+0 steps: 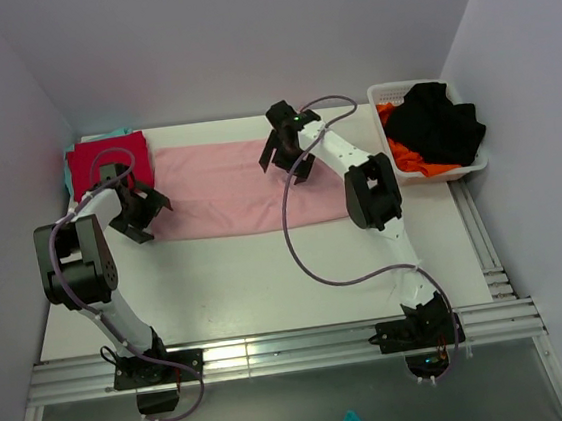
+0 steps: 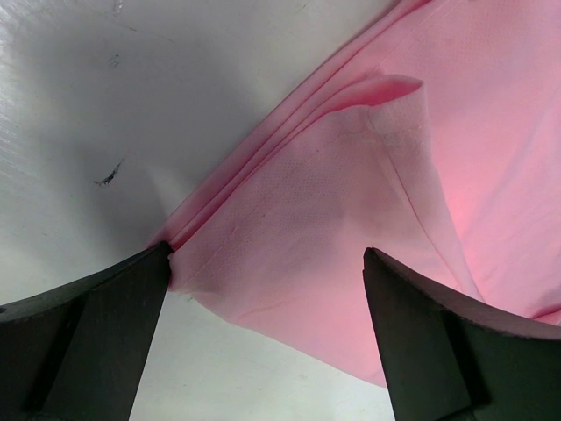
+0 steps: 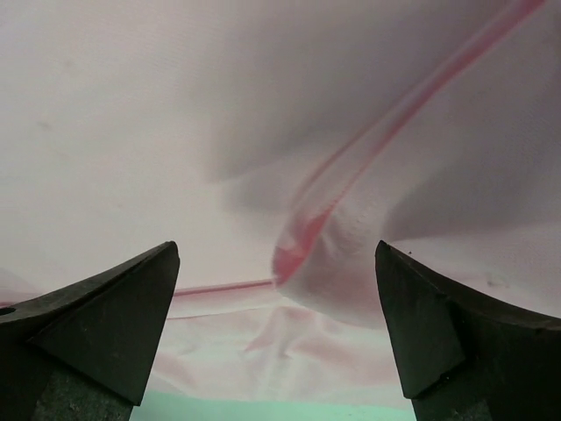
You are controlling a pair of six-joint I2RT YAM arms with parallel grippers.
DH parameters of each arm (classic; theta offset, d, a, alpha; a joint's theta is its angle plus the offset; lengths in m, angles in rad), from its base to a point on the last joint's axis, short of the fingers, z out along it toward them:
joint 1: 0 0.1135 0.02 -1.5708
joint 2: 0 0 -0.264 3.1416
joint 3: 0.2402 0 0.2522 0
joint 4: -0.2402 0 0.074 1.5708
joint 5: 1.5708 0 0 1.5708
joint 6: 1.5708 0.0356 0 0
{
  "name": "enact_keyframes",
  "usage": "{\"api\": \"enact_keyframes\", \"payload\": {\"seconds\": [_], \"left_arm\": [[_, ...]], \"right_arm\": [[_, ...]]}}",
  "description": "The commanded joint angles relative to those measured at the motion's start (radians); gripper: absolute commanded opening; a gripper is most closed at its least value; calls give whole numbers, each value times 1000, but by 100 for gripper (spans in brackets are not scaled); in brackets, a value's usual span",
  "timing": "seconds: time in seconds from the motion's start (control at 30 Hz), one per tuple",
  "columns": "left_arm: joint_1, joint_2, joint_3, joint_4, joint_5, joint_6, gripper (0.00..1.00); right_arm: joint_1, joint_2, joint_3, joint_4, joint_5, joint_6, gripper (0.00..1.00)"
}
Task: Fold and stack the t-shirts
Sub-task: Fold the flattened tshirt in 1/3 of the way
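Top external shows the light pink soft cloth t-shirt [image 1: 229, 194], folded into a long band across the far tabletop [image 1: 267, 272]. Left end effector [image 1: 145, 209] hangs spread over its left corner, and right end effector [image 1: 286, 160] is spread at its far edge. The limp, light layers would likely slip, so pinch every layer at the corners.

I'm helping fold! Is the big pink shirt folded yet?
Partly folded: the light pink cloth t-shirt lies as a long strip with layered edges.
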Motion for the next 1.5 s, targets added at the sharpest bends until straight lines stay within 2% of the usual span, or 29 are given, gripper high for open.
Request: {"api": "enact_keyframes", "payload": {"seconds": [0.0, 0.07, 0.27, 0.37, 0.4, 0.47, 0.67, 0.8, 0.97, 1.07, 1.1, 1.23, 1.37, 1.47], "left_arm": [[-3, 7, 41, 18, 21, 27, 98], [-3, 7, 67, 3, 8, 36, 98], [-5, -2, 144, -51, -35, 50, 98], [-3, -32, 132, -58, -46, 29, 98], [-3, -43, 112, -55, -46, 21, 98], [-6, -77, 69, -48, -54, -4, 98], [-14, -124, -55, -14, -49, -53, 99], [-19, -114, -86, -2, -66, -56, 99], [-19, -105, -34, -68, -92, -56, 98], [-22, -158, 27, -159, -178, -54, 98], [-20, -175, 47, -175, -246, -50, 99], [-3, -244, 136, -195, -342, -34, 100], [6, -204, 211, -213, -284, -13, 99], [1, -187, 175, -218, -163, -36, 98]], "right_arm": [[2, -56, 40, 77, 12, -29, 100], [-7, -104, 9, 92, 45, -53, 100], [-93, -358, -224, 96, 207, -119, 100], [-133, -508, -412, 100, 279, -150, 100], [-141, -582, -527, 123, 286, -162, 100], [-167, -686, -703, 166, 260, -161, 100], [-187, -823, -1027, 298, 122, -122, 100], [-187, -791, -1069, 332, 98, -121, 100], [-190, -731, -1062, 359, 102, -127, 100], [-193, -694, -1036, 356, 100, -119, 100], [-193, -688, -1031, 355, 97, -118, 100], [-193, -671, -1016, 356, 100, -112, 100], [-196, -662, -1002, 338, 108, -115, 100], [-199, -665, -1005, 336, 114, -121, 100]]}}
